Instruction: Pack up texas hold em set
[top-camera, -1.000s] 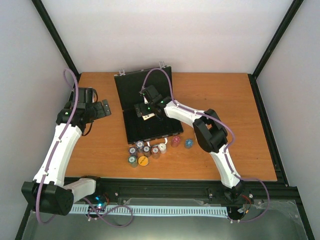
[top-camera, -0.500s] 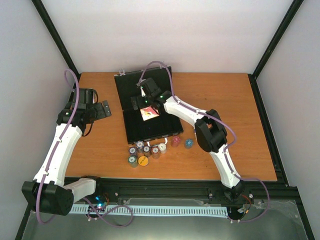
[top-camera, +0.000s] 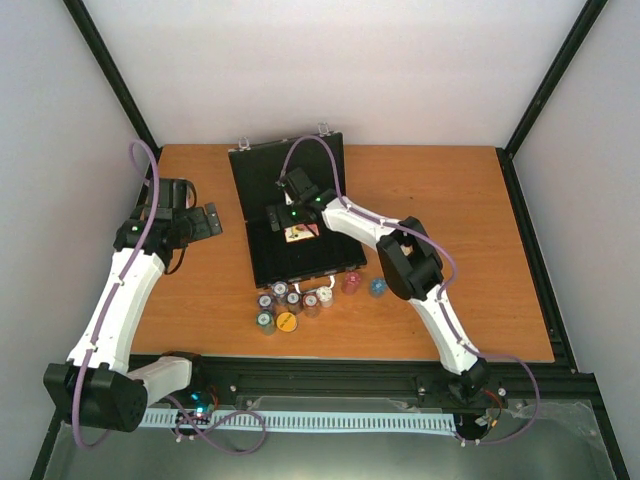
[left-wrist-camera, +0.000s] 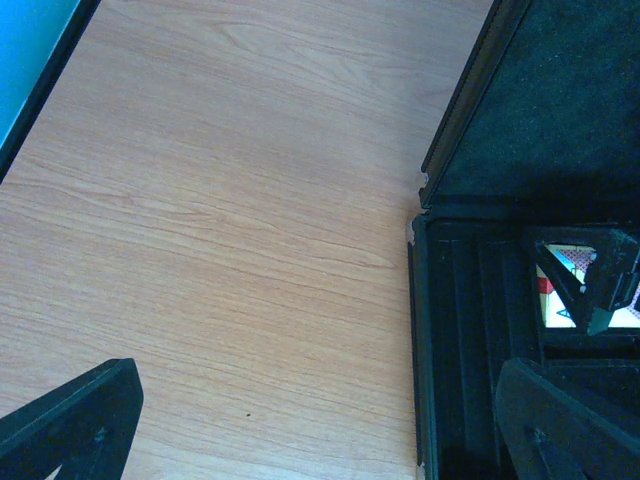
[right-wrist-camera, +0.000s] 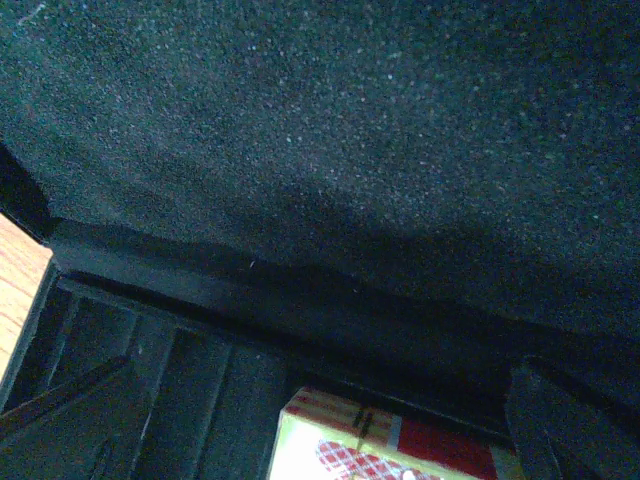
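Observation:
The black case (top-camera: 300, 262) lies open on the table, its lid (top-camera: 265, 170) towards the back. One red-backed card deck (top-camera: 300, 234) lies in the case's tray; no second deck shows. My right gripper (top-camera: 296, 220) hovers just over the deck, open, with its fingers standing wide of the deck (right-wrist-camera: 390, 445) in the right wrist view. Stacks of poker chips (top-camera: 288, 300) stand on the table in front of the case. My left gripper (top-camera: 205, 220) is open and empty over bare wood left of the case (left-wrist-camera: 470, 330).
A pink chip stack (top-camera: 351, 282) and a blue one (top-camera: 377, 287) stand apart at the case's front right corner. Black frame posts run along the table's left and right edges. The white wall is behind the case.
My right gripper drew back towards the lid, uncovering the deck in the tray, then came forward over it again. The left arm has not moved.

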